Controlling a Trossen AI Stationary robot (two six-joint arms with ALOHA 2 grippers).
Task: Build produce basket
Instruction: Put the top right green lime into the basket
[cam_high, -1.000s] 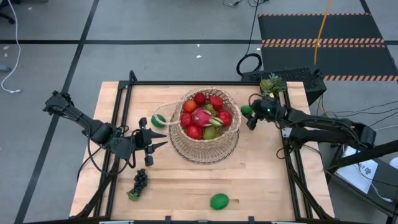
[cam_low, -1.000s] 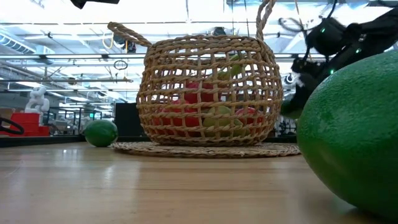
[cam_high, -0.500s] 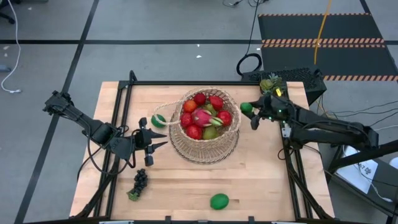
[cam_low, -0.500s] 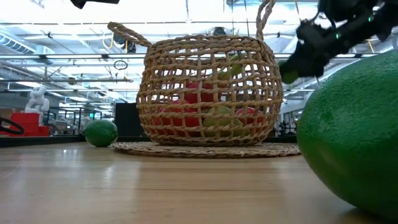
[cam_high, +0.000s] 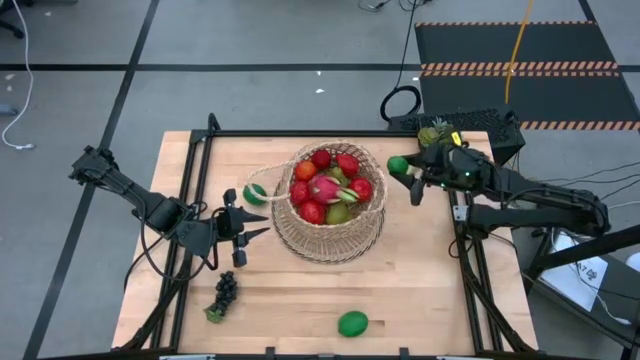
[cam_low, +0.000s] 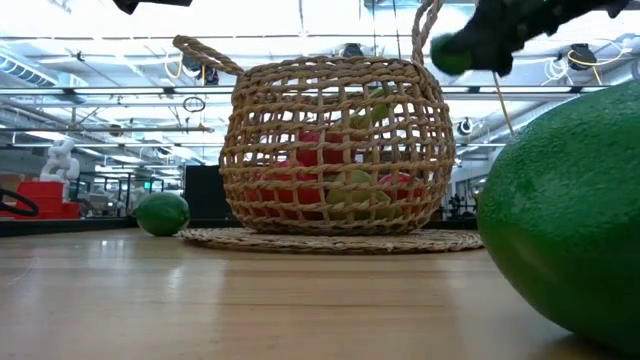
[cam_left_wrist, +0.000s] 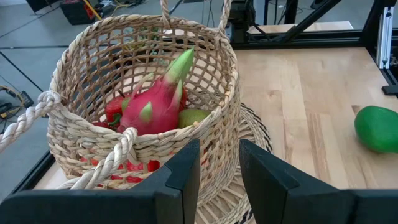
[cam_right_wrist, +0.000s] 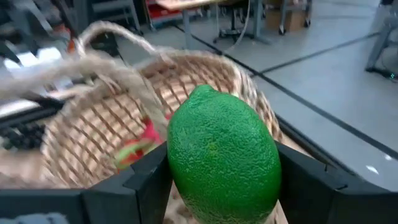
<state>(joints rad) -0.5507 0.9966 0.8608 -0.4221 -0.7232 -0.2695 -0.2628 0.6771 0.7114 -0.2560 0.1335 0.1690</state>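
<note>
The tabletop (cam_high: 420, 270) carries the basket (cam_high: 330, 215) at centre frame in the high view, already heaped with red fruit and a dragon fruit (cam_left_wrist: 155, 102), so it sits within both arms' reach. Right of it, the right gripper (cam_high: 408, 175) holds a lime (cam_right_wrist: 221, 155), its fingers half spread around it, raised beside the rim, likely for a drop inside. The left gripper (cam_high: 240, 224), fingers narrowly parted and empty, waits left of centre. The high and right wrist views show the grapes (cam_high: 225, 290); the right wrist view shows the grip itself up close.
</note>
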